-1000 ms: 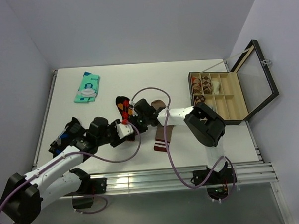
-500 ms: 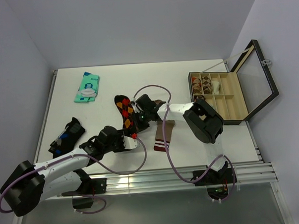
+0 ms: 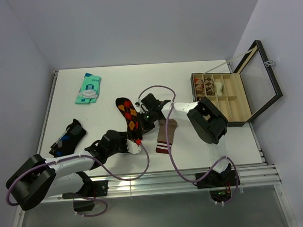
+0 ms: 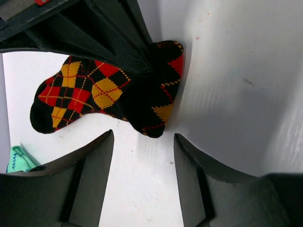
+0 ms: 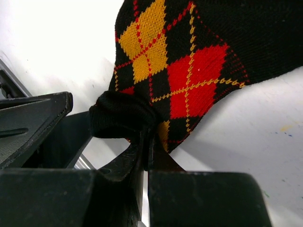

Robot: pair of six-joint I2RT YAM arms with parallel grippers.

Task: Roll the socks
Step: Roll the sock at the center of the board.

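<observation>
The black argyle sock (image 3: 127, 112) lies flat in the middle of the table, toe toward the far side. My right gripper (image 3: 141, 127) is shut on its bunched black cuff, seen close up in the right wrist view (image 5: 189, 61) with the jaws (image 5: 147, 137) pinched together. My left gripper (image 3: 135, 143) is open and empty just in front of that end of the sock; in the left wrist view (image 4: 142, 142) the sock (image 4: 104, 90) lies beyond its fingertips, apart from them. The tan sock with the maroon striped cuff (image 3: 166, 135) lies flat just to the right.
A teal flat packet (image 3: 88, 88) lies at the far left. A black and blue bundle (image 3: 67, 137) lies at the left near my left arm. An open compartment box (image 3: 226, 97), lid raised, stands at the right with rolled items inside.
My left gripper has come down close to the argyle sock and is still open. The sock lies stretched out longer. My right gripper still holds its cuff.
</observation>
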